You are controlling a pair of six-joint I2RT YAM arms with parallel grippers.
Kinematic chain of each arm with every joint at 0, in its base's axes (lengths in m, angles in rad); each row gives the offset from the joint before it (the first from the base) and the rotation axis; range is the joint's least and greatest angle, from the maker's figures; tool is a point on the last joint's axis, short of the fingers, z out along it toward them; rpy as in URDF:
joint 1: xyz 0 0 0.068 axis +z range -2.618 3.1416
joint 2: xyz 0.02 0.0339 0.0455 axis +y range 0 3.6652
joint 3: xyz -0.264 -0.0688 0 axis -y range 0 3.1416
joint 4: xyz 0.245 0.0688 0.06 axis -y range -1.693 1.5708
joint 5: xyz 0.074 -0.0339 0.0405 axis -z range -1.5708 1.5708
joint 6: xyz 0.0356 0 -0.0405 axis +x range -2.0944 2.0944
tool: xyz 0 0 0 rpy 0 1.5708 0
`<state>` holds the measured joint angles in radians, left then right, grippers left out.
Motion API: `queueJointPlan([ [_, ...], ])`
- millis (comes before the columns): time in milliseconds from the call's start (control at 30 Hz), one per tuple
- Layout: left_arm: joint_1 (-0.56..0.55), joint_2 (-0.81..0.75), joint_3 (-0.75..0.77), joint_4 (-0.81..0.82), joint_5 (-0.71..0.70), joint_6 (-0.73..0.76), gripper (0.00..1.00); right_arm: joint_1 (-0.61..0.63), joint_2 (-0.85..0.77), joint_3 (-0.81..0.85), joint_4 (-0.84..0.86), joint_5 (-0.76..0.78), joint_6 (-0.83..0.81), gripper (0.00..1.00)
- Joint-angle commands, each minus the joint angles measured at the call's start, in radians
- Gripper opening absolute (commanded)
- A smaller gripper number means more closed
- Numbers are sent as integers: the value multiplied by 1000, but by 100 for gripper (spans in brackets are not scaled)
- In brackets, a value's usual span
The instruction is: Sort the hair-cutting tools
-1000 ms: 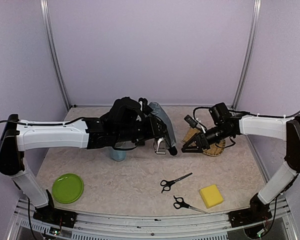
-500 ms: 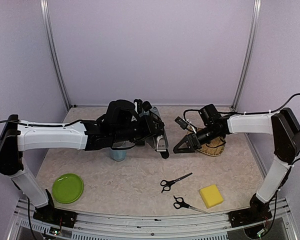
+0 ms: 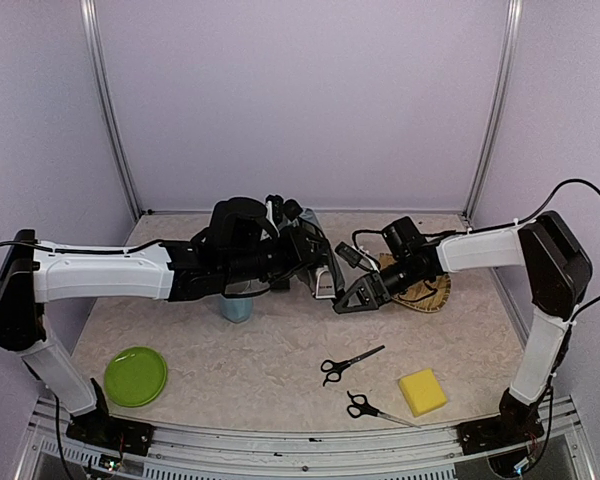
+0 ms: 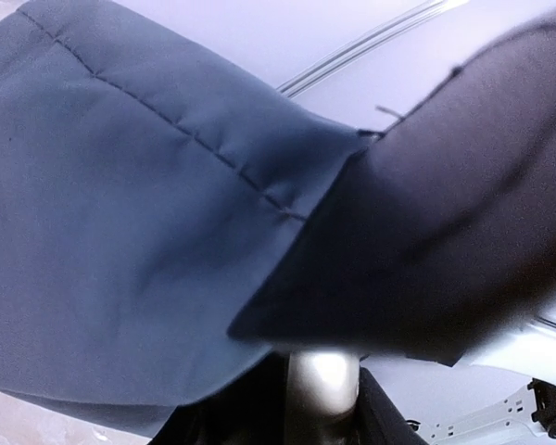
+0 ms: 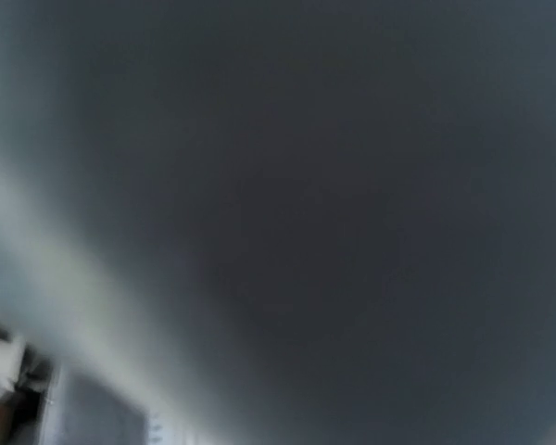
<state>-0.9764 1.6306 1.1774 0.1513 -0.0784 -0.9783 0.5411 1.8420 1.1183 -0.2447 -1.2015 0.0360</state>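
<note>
We find the left gripper (image 3: 318, 274) clamped on a smooth silver-black umbrella handle under stitched blue-grey cloth (image 4: 120, 213). Beside it sits the right gripper (image 3: 346, 304); it is about half open; we cannot tell whether it is moving.

Marbled beige desk (image 3: 280, 340): smooth, stone-look, faintly shiny. At eight o'clock, glossy green plastic plate (image 3: 135, 376). At five o'clock, matt, porous yellow sponge (image 3: 422, 391). Toward six o'clock, scissors (image 3: 348, 363) and second scissors (image 3: 373, 408): matt black plastic loops, thin bright steel blades. Near centre, umbrella (image 3: 325, 284): silvery metal-look handle, black plastic end. Blue-grey umbrella canopy: matt woven cloth, stitched seams. At four o'clock, tan, wood-like round mat (image 3: 435, 296).
</note>
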Motion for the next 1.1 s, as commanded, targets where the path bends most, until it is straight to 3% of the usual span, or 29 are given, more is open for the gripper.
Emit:
queueJointPlan([
  [0,7,-45,-8,65,-4,-2,0,7,-46,-35,86,-60,24,24],
  [67,8,-39,-4,51,-23,-1,0,7,-52,-49,90,-65,26,7],
  [133,8,-28,4,20,-62,-6,0,7,-66,-67,83,-57,15,0],
  [433,13,47,-2,52,-220,-105,0,8,-145,-135,59,-28,-34,0],
  [767,48,85,-35,108,-237,-233,0,14,-147,-139,33,7,-59,0],
  [1067,83,63,-132,291,-171,-299,0,20,-149,-137,33,14,-59,0],
])
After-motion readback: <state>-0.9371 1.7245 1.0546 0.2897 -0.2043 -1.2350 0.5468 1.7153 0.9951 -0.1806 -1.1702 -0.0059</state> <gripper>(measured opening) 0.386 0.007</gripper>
